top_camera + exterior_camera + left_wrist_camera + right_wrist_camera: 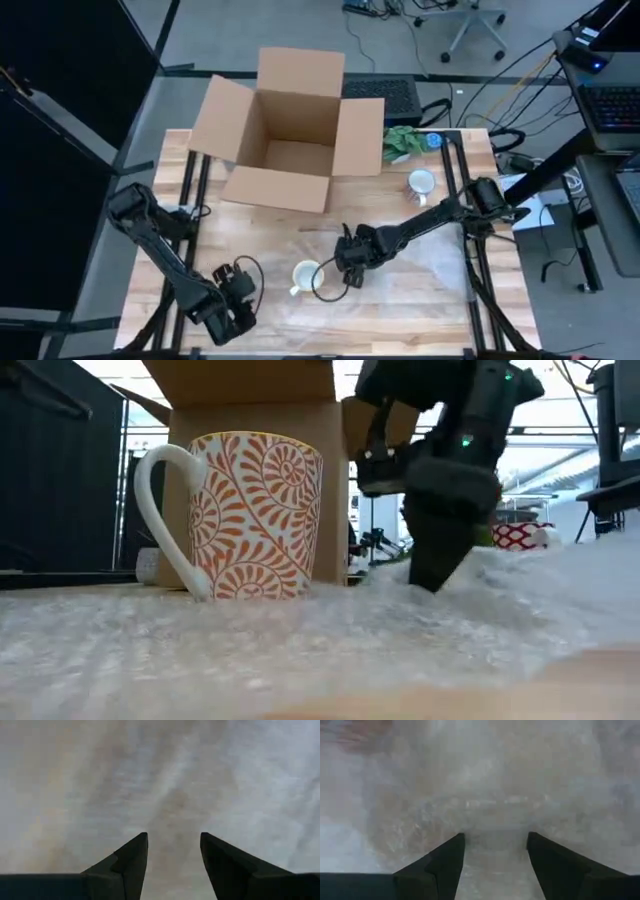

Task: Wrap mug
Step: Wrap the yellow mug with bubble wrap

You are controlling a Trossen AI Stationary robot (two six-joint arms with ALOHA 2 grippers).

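Wood bench (300, 225) under bubble wrap (420, 275). Patterned mug (306, 275) upright; right pincer (350, 272) just beside it, released, nearer than released left pincer (238, 300).

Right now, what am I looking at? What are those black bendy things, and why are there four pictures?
They are two robot arms, each ending in a two-finger gripper. One picture looks down from above, one looks level across the table, and two come from cameras on the wrists. On the wooden table lies a clear sheet of bubble wrap with a white mug with orange swirls standing on it. An open cardboard box and a second white mug sit behind. The right gripper touches the wrap beside the mug; the left gripper is at the front. Both are open, holding nothing.
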